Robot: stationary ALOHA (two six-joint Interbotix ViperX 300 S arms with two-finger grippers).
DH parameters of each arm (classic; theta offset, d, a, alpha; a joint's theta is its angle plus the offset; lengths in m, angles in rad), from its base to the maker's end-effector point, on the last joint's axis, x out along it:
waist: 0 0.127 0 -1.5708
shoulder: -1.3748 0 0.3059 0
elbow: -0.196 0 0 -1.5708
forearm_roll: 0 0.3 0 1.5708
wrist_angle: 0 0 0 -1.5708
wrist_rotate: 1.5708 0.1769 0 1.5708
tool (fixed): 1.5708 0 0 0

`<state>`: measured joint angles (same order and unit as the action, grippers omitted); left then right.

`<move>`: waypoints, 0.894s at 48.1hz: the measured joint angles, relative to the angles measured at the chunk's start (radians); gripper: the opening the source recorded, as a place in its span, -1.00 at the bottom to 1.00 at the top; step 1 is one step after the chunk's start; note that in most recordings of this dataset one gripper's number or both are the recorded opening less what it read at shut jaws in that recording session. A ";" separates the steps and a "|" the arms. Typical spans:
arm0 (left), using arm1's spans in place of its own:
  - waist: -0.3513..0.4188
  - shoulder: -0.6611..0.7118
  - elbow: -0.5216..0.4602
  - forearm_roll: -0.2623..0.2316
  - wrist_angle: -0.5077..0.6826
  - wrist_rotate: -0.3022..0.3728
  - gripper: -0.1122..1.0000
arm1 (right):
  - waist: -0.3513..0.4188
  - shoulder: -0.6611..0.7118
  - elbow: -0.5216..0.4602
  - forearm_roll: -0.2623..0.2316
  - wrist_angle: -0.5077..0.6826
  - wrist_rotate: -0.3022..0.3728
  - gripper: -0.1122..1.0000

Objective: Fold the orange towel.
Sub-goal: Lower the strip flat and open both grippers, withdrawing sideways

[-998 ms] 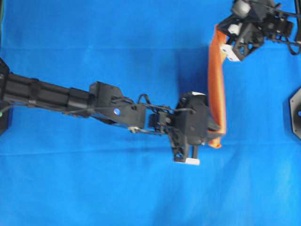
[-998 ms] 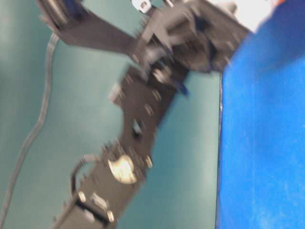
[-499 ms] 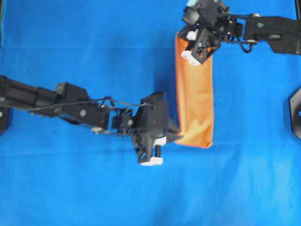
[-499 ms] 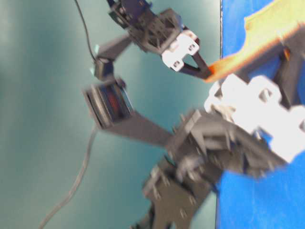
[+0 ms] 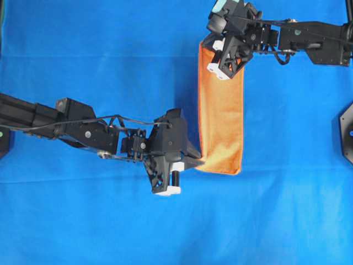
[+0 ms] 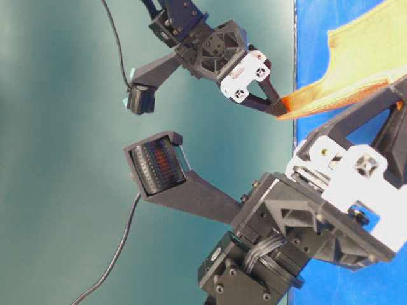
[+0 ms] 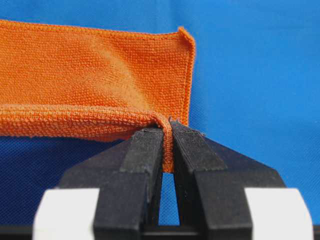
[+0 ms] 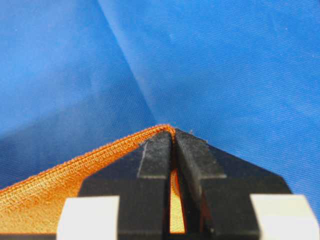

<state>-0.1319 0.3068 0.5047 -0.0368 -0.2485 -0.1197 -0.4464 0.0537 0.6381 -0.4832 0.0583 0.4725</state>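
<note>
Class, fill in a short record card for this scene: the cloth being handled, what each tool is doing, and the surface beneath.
Cloth: orange towel, in a single layer, not folded
Left tool: shut on the towel's near corner
Right tool: shut on the towel's far corner
Towel position: held stretched between the two tools
Surface: blue cloth

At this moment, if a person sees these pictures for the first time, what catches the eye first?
The orange towel stands out: a bright strip on the blue cloth, right of centre in the overhead view. The left gripper pinches its near corner and the right gripper its far corner, both shut on the hem.
</note>
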 measured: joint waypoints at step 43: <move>-0.003 -0.264 0.060 0.005 0.267 0.009 0.53 | 0.080 -0.124 0.046 -0.021 0.046 -0.018 0.29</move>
<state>-0.1350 0.0430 0.5645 -0.0322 0.0184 -0.1104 -0.3666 -0.0706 0.6842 -0.5047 0.1043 0.4541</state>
